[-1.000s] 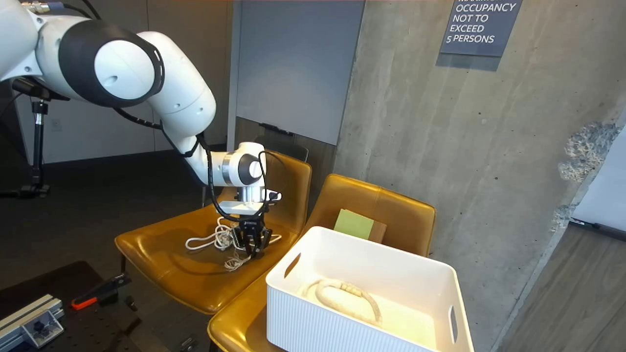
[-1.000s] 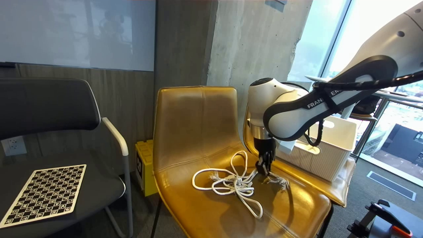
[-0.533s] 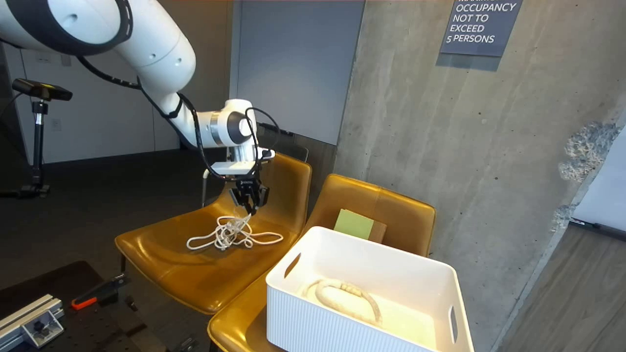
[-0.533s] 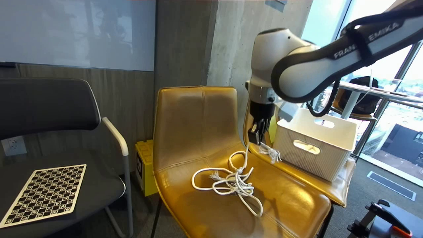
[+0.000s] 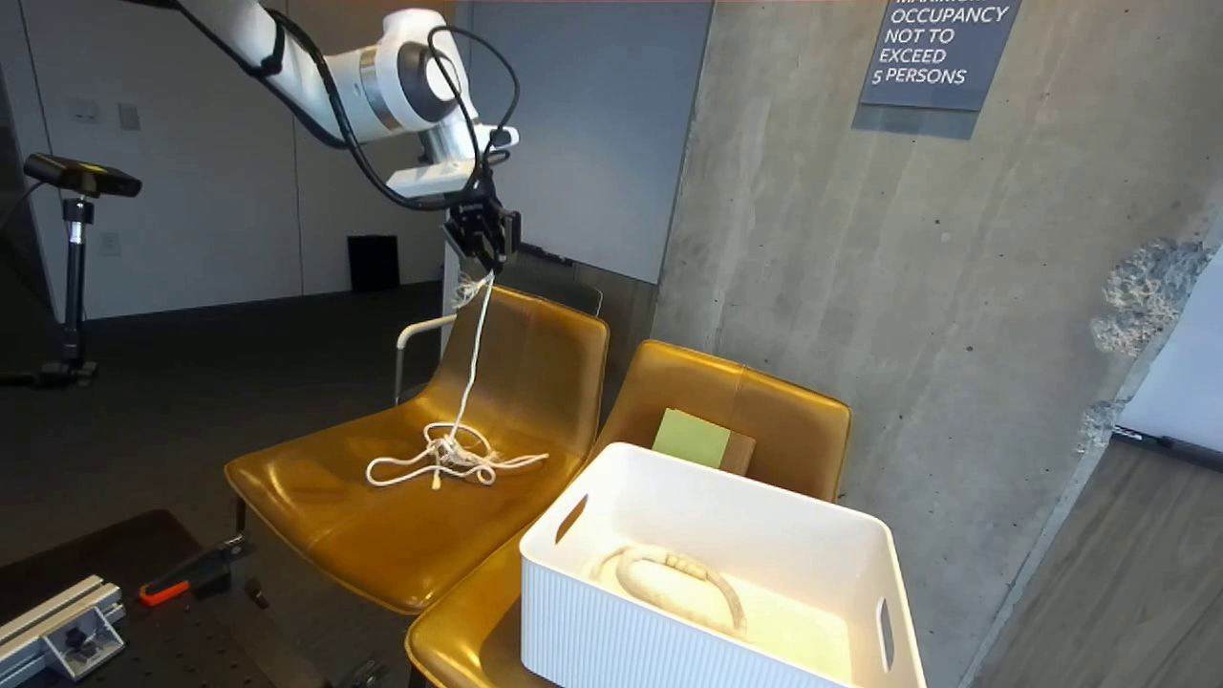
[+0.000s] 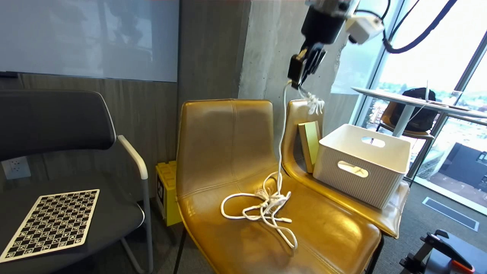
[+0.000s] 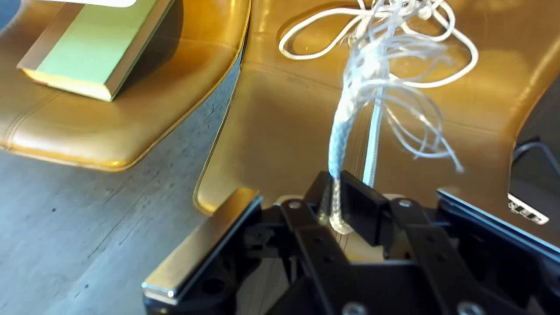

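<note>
Over the tan leather chair (image 6: pixel 224 144), the gripper (image 7: pixel 335 180) pinches white braided rope (image 6: pixel 273 201)

Open air separates it from the seat; in both exterior views its fingertips show above the backrest's edge. The white ribbed bin (image 6: pixel 374 182) stands well off to one side, its rim lower. The rope is caught near a frayed end; one strand drops to the tangle on the seat below.

Rounded white arm (image 5: pixel 406 48), brushed silver band (image 5: pixel 379 88), looping dark cables (image 6: pixel 427 33), blocky black fingers (image 7: pixel 365 210), round silver screws (image 7: pixel 470 308)
</note>
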`<state>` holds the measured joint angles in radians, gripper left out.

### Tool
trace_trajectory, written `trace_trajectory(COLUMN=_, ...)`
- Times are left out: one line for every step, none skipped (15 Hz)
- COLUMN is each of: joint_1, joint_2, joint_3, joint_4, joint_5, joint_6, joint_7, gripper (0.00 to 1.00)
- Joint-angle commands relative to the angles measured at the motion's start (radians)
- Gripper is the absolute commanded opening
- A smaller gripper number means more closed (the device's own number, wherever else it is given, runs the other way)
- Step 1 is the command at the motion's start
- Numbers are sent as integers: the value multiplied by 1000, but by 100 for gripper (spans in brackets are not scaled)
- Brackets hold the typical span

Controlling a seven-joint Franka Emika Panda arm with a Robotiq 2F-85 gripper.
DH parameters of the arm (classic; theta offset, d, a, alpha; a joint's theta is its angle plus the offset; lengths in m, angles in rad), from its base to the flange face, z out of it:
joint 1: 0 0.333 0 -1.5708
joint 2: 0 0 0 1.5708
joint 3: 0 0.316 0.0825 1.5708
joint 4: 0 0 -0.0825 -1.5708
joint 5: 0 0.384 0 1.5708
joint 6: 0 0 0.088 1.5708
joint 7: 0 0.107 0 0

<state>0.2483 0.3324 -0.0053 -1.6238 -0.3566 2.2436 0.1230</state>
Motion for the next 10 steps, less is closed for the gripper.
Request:
trace_trajectory(joint_1=-10, joint_2=-144, joint_3=27, joint_4=20, joint_5=-7, joint_6=-86, joint_7=18, gripper=3)
trace_trajectory(joint_1=-16, joint_2=-175, joint_3=33, joint_4=40, joint_5=-3, joint_6=-114, joint_7=12, gripper=3)
trace_trajectory(joint_1=-21, joint_2=-206, joint_3=39, joint_4=63, joint_5=-3, joint_6=-141, joint_7=12, gripper=3)
trace_trajectory(joint_1=-27, joint_2=-233, joint_3=44, joint_4=90, joint_5=1, joint_6=-171, joint_7=6, gripper=3)
trace_trajectory(joint_1=-33, joint_2=-260, joint_3=48, joint_4=119, joint_5=2, joint_6=-198, joint_7=7, gripper=3)
trace_trajectory(joint_1=-43, joint_2=-283, joint_3=51, joint_4=153, joint_5=8, joint_6=-230, joint_7=-1, gripper=3)
trace_trajectory(joint_1=-51, joint_2=-305, joint_3=55, joint_4=187, joint_5=14, joint_6=-260, joint_7=-6, gripper=3)
trace_trajectory(joint_1=-61, joint_2=-323, joint_3=56, joint_4=226, joint_5=21, joint_6=-293, joint_7=-16, gripper=3)
trace_trajectory(joint_1=-72, joint_2=-339, joint_3=58, joint_4=269, joint_5=27, joint_6=-329, joint_7=-26, gripper=3)
trace_trajectory(joint_1=-84, joint_2=-350, joint_3=58, joint_4=317, joint_5=32, joint_6=-368, joint_7=-38, gripper=3)
